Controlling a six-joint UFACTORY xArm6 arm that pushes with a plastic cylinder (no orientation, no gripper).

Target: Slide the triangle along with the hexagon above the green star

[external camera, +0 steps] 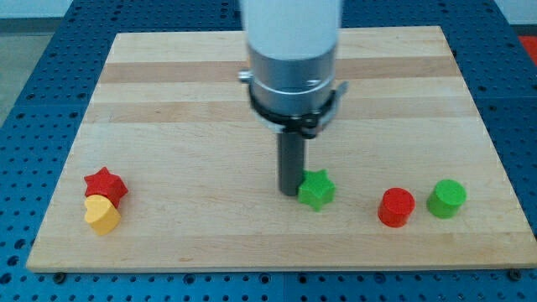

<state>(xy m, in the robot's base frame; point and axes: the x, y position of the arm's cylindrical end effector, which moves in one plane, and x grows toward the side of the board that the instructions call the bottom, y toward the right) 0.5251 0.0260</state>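
Note:
The green star lies on the wooden board, right of centre and near the view's bottom. My tip stands at the star's left side, touching it or nearly so. A red rounded block, a cylinder or a hexagon, lies to the star's right. A green rounded block of the same kind lies further right. A red star lies at the view's lower left, with a yellow heart-like block touching it from below. I see no triangle; the arm's body may hide part of the board.
The arm's wide white and grey body hangs over the board's upper middle. The board's bottom edge runs close under the blocks. Blue perforated table surface surrounds the board.

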